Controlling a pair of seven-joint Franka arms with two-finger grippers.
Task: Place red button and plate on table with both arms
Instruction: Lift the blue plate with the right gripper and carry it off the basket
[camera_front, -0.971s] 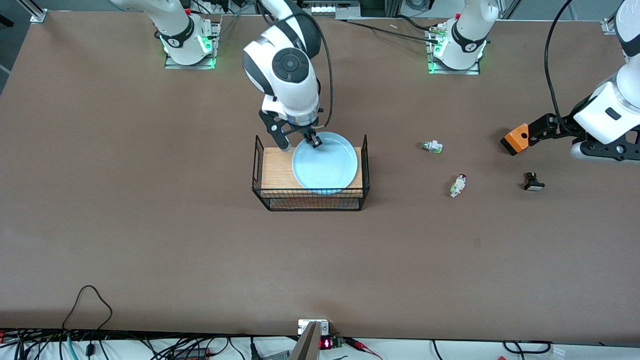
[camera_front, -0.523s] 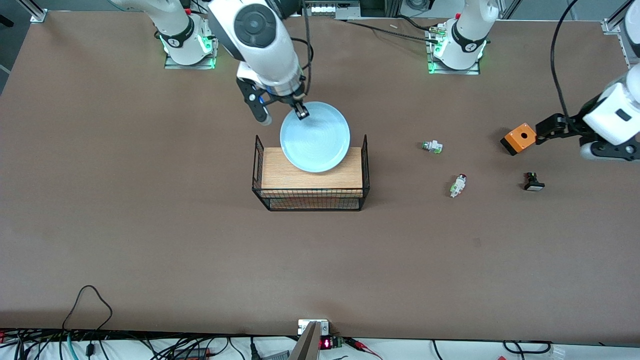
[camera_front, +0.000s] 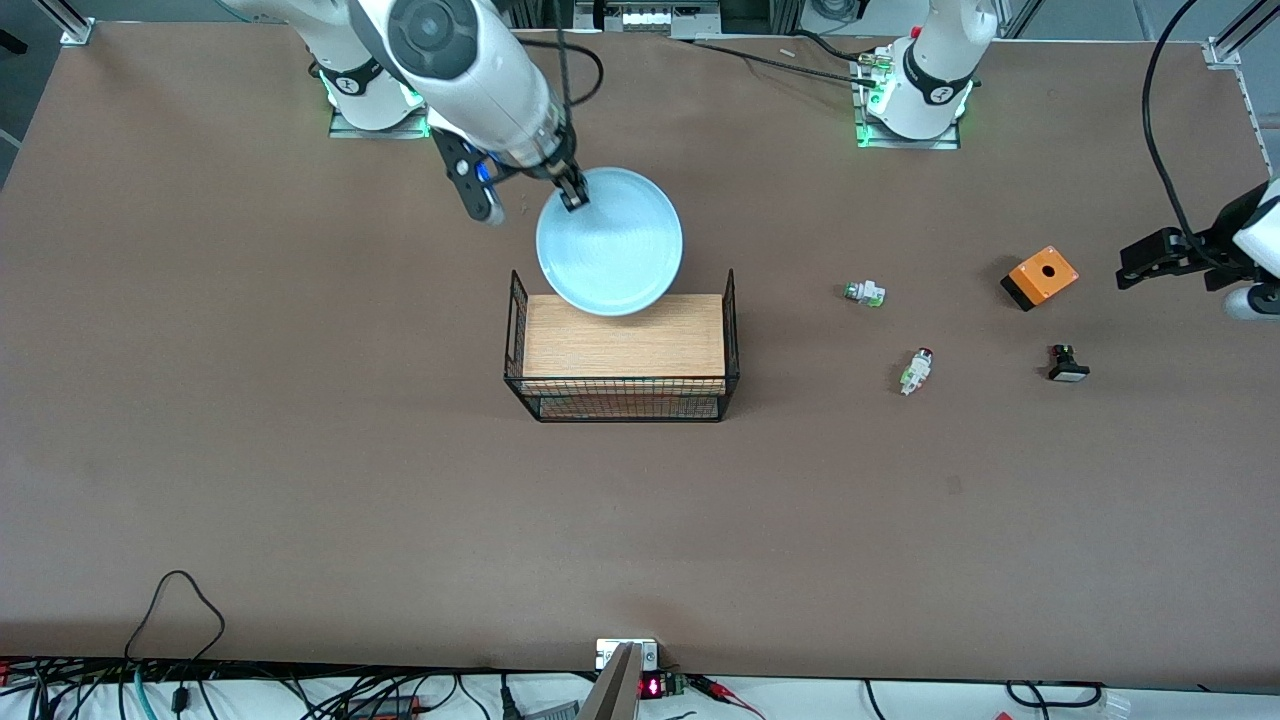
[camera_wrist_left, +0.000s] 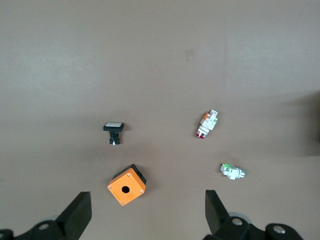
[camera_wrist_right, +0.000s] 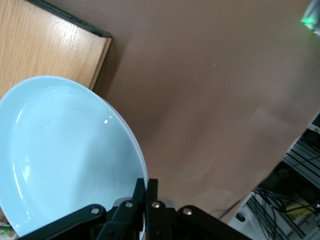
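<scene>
The right end effector (camera_front: 572, 196) pinches the plate (camera_front: 610, 241) by its rim, aloft over the wire rack (camera_front: 622, 350). The left end effector (camera_wrist_left: 145, 212) hangs spread wide and empty over the desk (camera_front: 300, 480), the red button just below it.

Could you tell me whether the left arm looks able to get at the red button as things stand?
Probably yes. The left hand is open and holds nothing, up near its end of the table. The red button lies alone on bare table, apart from the black switch, so nothing blocks it.
</scene>
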